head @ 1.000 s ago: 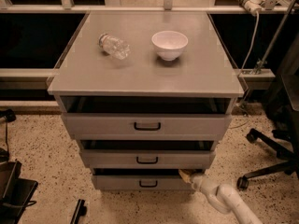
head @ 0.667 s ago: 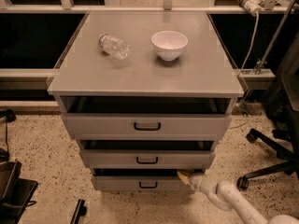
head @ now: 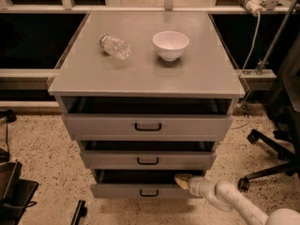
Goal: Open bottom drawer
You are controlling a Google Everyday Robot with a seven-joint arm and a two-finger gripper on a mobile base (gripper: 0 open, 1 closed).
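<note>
The bottom drawer (head: 122,191) is sitting lowest in the stack of three, and it is the landmark for every position given here.

1. Change observed. The front of the bottom drawer is now lying lower in the camera view than it was a second ago. The dark gap above its top edge is showing wider. The middle drawer (head: 108,160), directly above the bottom drawer, is keeping almost the same place. The bottom drawer is therefore judged to be sliding outward.

2. Gripper. The gripper (head: 182,180) is resting at the right end of the bottom drawer's top edge, reaching into the dark gap behind the front. It is shifting slightly with the front. Whether it is spread or pressed together cannot be told. The black handle (head: 149,192), at the middle of the bottom drawer's front, is not being used. The white arm (head: 225,198) is trailing off to the right of and below the bottom drawer.

3. Meaning for the task. The pull appears to be taking effect, with the opening under way but only partly done. Little of the interior is showing yet.

4. Other items. The top drawer (head: 103,125), two levels above the bottom drawer, is also standing ajar.
</note>
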